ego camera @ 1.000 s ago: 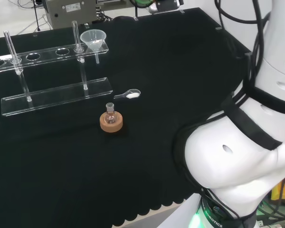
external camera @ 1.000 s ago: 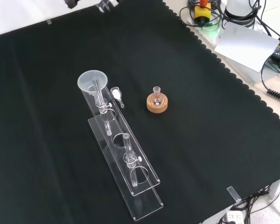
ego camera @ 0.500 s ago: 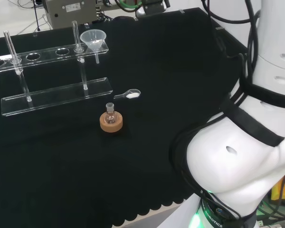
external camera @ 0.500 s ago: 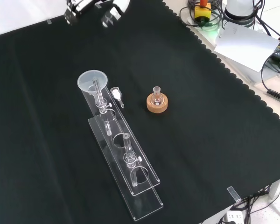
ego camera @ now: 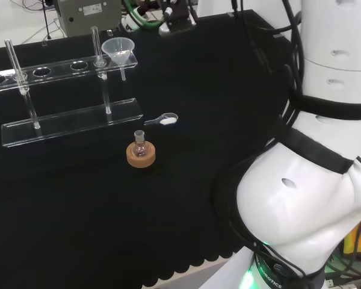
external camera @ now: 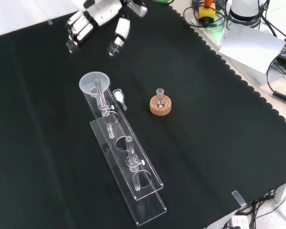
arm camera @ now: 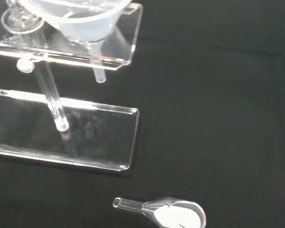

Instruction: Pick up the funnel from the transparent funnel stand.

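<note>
The hand [external camera: 101, 18] hangs above the cloth — fingers relaxed and spread, holding nothing

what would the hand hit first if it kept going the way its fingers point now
Probably the funnel. In the front view the hand points its relaxed fingers down toward the near end of the funnel stand, where the funnel sits, with bare cloth between. Depth is unclear, so it might pass above the rim.
</note>
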Controlling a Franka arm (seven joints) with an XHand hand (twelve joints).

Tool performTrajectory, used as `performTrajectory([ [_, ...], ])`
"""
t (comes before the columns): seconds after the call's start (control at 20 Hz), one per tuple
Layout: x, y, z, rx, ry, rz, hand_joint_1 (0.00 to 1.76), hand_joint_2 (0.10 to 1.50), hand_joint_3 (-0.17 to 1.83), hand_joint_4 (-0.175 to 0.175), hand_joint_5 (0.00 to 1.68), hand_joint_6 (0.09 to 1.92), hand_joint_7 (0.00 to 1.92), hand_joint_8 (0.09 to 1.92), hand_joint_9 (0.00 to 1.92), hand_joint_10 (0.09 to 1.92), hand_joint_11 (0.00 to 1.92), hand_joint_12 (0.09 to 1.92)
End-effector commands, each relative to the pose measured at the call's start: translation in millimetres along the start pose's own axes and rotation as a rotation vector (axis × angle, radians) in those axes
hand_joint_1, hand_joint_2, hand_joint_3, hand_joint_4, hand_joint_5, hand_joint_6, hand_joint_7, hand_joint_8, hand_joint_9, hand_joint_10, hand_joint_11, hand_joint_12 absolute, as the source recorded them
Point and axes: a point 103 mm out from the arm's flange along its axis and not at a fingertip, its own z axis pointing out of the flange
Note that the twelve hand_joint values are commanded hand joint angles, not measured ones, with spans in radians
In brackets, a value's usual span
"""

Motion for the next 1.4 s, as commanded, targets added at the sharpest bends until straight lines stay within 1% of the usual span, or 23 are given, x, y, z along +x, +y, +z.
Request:
performTrajectory([
  [0.05,45,18,2,0.035,-0.06,-0.039,0.46,0.93,0.28,0.012,0.19,0.09,0.09,0.56,0.24,0.68,0.04,1.42],
  [0.2,54,23,2,0.053,-0.07,-0.05,0.5,0.86,0.32,0.005,0.2,0.09,0.08,0.63,0.25,0.73,0.1,1.44],
  [0.3,60,26,3,0.085,-0.085,-0.053,0.51,0.82,0.34,0.0,0.2,0.09,0.07,0.67,0.26,0.75,0.13,1.45],
  [0.45,65,31,4,0.132,-0.11,-0.038,0.52,0.75,0.41,-0.005,0.18,0.09,0.03,0.7,0.23,0.79,0.17,1.47],
  [0.6,65,34,3,0.199,-0.132,-0.029,0.52,0.7,0.44,-0.007,0.17,0.09,0.0,0.66,0.19,0.83,0.23,1.49],
  [0.7,64,35,3,0.221,-0.144,-0.027,0.54,0.69,0.46,-0.009,0.16,0.09,0.0,0.62,0.17,0.85,0.28,1.49],
  [0.95,60,35,5,0.224,-0.17,-0.02,0.57,0.66,0.48,-0.013,0.17,0.09,0.0,0.59,0.16,0.86,0.32,1.48],
  [1.15,56,35,5,0.209,-0.187,-0.016,0.58,0.65,0.5,-0.015,0.17,0.09,0.0,0.55,0.15,0.87,0.33,1.48],
  [1.3,52,35,6,0.196,-0.195,-0.015,0.59,0.64,0.51,-0.018,0.15,0.09,0.0,0.49,0.11,0.87,0.32,1.48],
  [1.4,49,35,6,0.189,-0.198,-0.017,0.6,0.63,0.52,-0.018,0.12,0.09,0.0,0.38,0.05,0.87,0.32,1.48],
])
